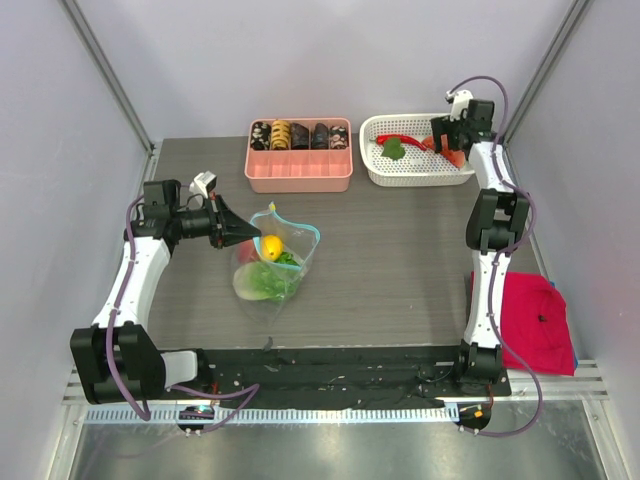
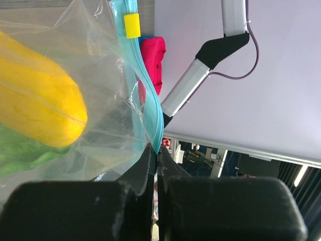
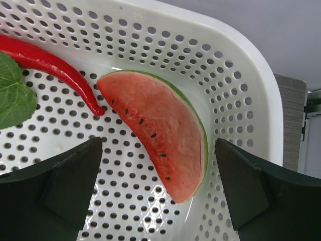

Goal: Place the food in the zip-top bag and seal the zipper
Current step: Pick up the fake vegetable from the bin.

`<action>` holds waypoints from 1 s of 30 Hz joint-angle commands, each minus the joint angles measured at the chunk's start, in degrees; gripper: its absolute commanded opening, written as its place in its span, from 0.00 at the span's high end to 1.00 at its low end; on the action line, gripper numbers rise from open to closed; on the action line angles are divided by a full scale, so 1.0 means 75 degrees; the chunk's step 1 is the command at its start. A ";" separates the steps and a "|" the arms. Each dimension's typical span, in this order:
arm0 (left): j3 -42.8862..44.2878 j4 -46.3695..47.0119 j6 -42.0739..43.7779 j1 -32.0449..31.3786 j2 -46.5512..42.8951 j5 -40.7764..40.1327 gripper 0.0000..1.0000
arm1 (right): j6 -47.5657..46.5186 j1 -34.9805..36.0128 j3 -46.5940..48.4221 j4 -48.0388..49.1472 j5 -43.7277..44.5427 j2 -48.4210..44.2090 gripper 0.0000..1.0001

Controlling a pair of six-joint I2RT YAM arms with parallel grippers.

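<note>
The clear zip-top bag (image 1: 272, 262) lies mid-table with a yellow piece (image 1: 271, 247) and green lettuce (image 1: 266, 284) inside. My left gripper (image 1: 232, 229) is shut on the bag's light-blue zipper edge (image 2: 156, 118) and holds its mouth up; a yellow slider (image 2: 132, 25) sits on the strip. My right gripper (image 1: 446, 140) is open above the white basket (image 1: 372, 172). A red watermelon slice (image 3: 160, 133) lies between its fingers (image 3: 65, 175), with a red chili (image 3: 55, 68) and a green leaf (image 3: 12, 95) beside it.
A pink tray (image 1: 298, 172) holding dark roll-shaped pieces stands at the back, left of the basket. A red cloth (image 1: 535, 322) lies at the right table edge beside the right arm's base.
</note>
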 commanded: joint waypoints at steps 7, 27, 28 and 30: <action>0.0271 -0.0269 0.0246 -0.0004 0.0005 -0.0033 1.00 | -0.0109 -0.0047 -0.0450 0.0983 0.0120 0.0211 0.01; 0.0353 -0.0234 0.0200 -0.0005 0.0310 -0.0115 1.00 | 0.0512 0.0023 -0.0732 0.0947 -0.0504 0.0094 0.71; 0.0353 -0.0234 0.0200 -0.0004 0.0287 -0.0115 1.00 | 0.0559 0.0023 -0.0743 0.1029 -0.0468 0.0047 0.80; 0.0364 -0.0246 0.0211 -0.0004 0.0298 -0.0115 1.00 | 0.0664 0.0012 -0.0755 0.1123 -0.0375 -0.0175 0.87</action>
